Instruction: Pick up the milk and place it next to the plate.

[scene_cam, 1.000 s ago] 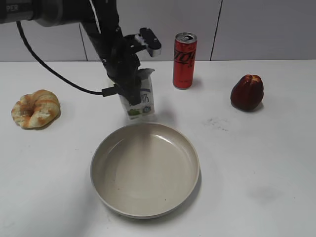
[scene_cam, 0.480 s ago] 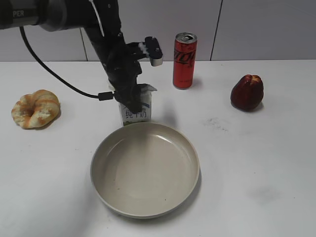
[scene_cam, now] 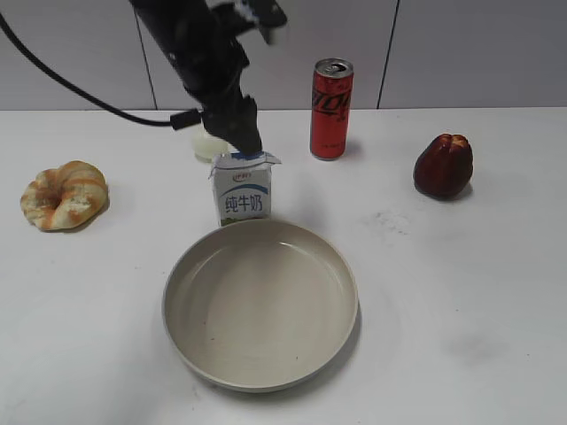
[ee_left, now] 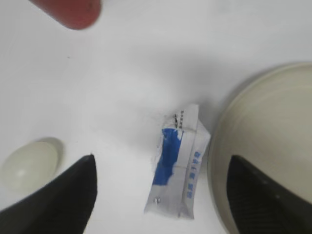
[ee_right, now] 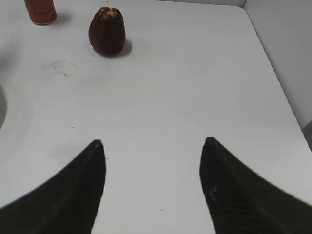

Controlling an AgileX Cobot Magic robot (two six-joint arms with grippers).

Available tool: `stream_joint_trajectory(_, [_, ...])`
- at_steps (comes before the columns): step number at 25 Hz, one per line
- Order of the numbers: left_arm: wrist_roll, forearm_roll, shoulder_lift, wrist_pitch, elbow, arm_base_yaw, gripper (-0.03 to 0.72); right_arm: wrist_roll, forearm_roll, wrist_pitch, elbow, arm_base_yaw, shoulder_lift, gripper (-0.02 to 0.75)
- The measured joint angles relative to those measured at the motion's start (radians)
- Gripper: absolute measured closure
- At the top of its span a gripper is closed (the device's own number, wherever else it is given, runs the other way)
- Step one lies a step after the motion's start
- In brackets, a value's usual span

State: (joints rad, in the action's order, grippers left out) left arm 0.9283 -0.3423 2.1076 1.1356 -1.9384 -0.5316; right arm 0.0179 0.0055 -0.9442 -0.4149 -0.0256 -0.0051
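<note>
The milk [scene_cam: 241, 189], a small white carton with blue characters, stands upright on the table just behind the far rim of the beige plate [scene_cam: 260, 372]. My left gripper [scene_cam: 239, 133] is open and empty above and behind the carton. In the left wrist view the milk [ee_left: 179, 168] lies between the spread fingers [ee_left: 163, 170], below them, with the plate rim [ee_left: 219, 161] to its right. My right gripper [ee_right: 151, 161] is open and empty over bare table; it is out of the exterior view.
A tall red can [scene_cam: 330, 108] stands at the back. A dark red fruit [scene_cam: 443, 166] sits at the right, a bread roll [scene_cam: 64, 195] at the left. A small pale round object [scene_cam: 211, 144] lies behind the carton. A wall runs behind the table.
My left gripper has let go of the milk and risen up and away. The carton now stands free behind the plate, fully in view.
</note>
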Motion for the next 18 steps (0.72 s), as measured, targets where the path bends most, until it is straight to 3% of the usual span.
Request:
stream_joint_trajectory(5, [-0.177, 0.006, -0.196, 0.029, -0.001, 0.017, 0.050, 0.000, 0.000, 0.000, 0.000, 0.000, 0.000, 0.272])
stream_joint_trajectory(10, [-0.462, 0.074, -0.351, 0.069, 0.011, 0.123, 0.077, 0.000, 0.000, 0.000, 0.000, 0.000, 0.000, 0.272])
stream_joint_trajectory(14, [-0.597, 0.098, -0.465, 0.075, 0.162, 0.264, 0.091, 0.000, 0.001, 0.000, 0.000, 0.000, 0.000, 0.272])
stream_joint_trajectory(18, [-0.671, 0.103, -0.603, 0.077, 0.421, 0.391, 0.094, 0.000, 0.001, 0.000, 0.000, 0.000, 0.000, 0.272])
